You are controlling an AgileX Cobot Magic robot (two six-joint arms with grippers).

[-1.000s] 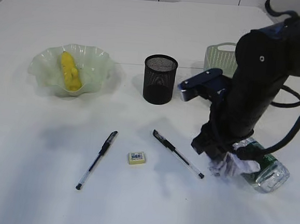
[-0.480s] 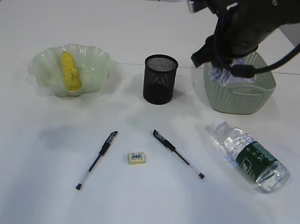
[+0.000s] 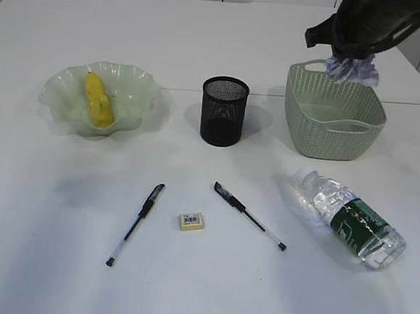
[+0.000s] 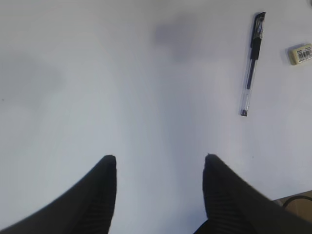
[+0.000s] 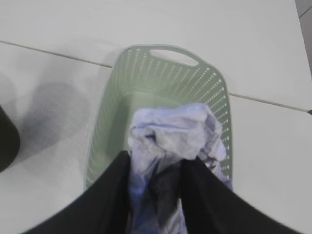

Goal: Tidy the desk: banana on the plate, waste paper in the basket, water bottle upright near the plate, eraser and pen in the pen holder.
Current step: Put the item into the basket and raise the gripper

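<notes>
Waste paper (image 5: 173,134) — pinched in our right hand (image 5: 155,168), held over basket (image 3: 334,122) near tabletop's (image 3: 185,286) far right edge | left hand (image 4: 160,163) part open — holds nothing, high over bare tabletop

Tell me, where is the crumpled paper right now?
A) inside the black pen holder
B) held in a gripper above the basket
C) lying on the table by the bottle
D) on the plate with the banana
B: the right gripper is shut on the paper, holding it over the open basket, not yet dropped.
</notes>
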